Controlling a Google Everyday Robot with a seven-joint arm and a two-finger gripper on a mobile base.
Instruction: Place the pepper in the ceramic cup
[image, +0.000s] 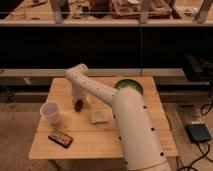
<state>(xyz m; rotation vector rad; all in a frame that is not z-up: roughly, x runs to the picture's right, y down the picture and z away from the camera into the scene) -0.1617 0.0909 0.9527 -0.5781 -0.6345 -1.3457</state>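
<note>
One pepper (79, 106) lies directly beneath your downward-pointing gripper (78, 101), probably lined up for grasping, with the upright white ceramic cup (50, 112) waiting nearby; whether it grips, you cannot tell.

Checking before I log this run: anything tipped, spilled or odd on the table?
Nothing stands out. The cup stands upright at the left of the table. The pepper is right of it, directly under the gripper. The bowl and box sit level; no spill shows.
</note>
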